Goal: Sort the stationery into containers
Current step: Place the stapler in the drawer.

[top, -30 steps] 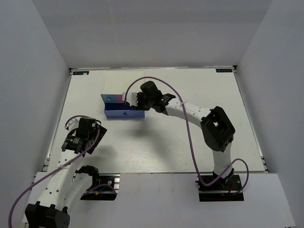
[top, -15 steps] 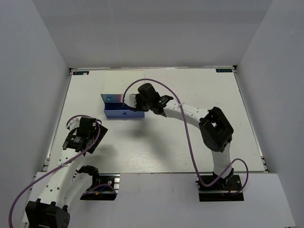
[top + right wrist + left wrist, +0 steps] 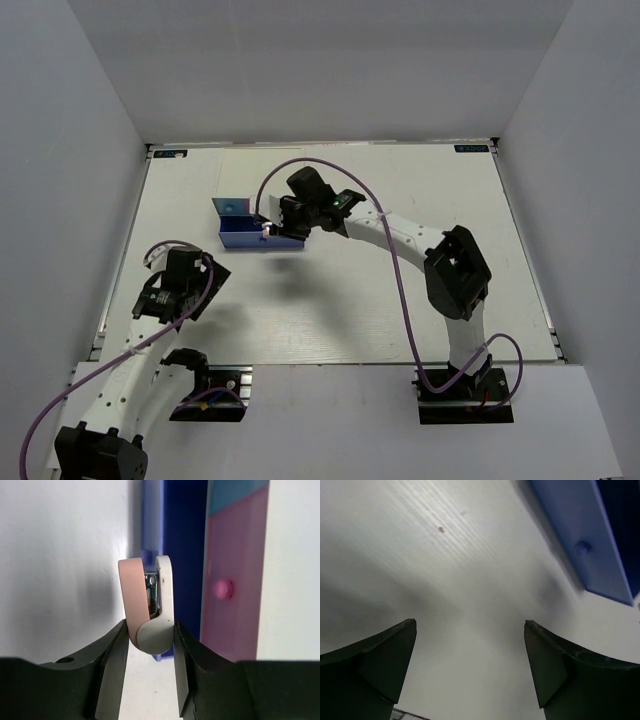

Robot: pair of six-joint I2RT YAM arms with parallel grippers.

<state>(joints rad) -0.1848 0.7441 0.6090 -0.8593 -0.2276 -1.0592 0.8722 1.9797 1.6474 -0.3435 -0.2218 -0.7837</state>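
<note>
Right claw [image 3: 149,632] pinched the small stapler over the open dark blue drawer [image 3: 185,555], presumably to drop it in; left claw [image 3: 470,625] spread, moving in.

the left arm [image 3: 150,335] is folded close to its base at the near left, with its wrist tipped downward. the left jaws stand wide apart, and the two dark fingers [image 3: 375,665] are spread to either edge of the wrist view. the right arm [image 3: 400,235] rises from its base at the near right, bends at the elbow and stretches far to the left and away, wrist angled down. the right jaws are closed on a small pink-and-white stapler, pinching its lower end from both sides.
</note>
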